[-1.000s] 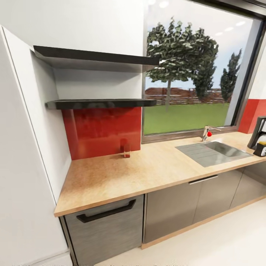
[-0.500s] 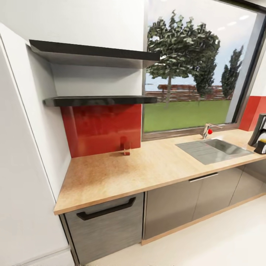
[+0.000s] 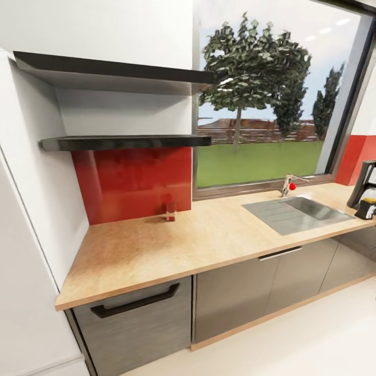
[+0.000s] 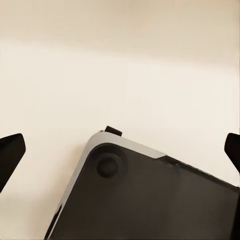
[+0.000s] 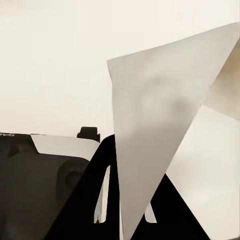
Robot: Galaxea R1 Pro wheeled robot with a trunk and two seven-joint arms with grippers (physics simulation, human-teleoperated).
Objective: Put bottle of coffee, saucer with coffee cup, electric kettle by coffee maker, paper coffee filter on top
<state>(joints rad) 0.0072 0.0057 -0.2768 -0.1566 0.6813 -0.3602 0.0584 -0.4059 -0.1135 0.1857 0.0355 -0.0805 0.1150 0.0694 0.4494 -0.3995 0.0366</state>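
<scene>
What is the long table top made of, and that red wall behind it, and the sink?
The countertop looks like light wood or a wood-look laminate: beige, speckled, matte. The red wall panel looks like glossy glass or acrylic, since the small glass in front of it shows a faint reflection. The sink looks like brushed steel: grey, with a dull sheen and drainer ridges.

Left gripper [image 4: 120, 150] fingertips [image 4: 10, 152] spread wide above pale floor [image 4: 120, 65]; dark, grey-edged robot base [image 4: 150, 200] below
</scene>
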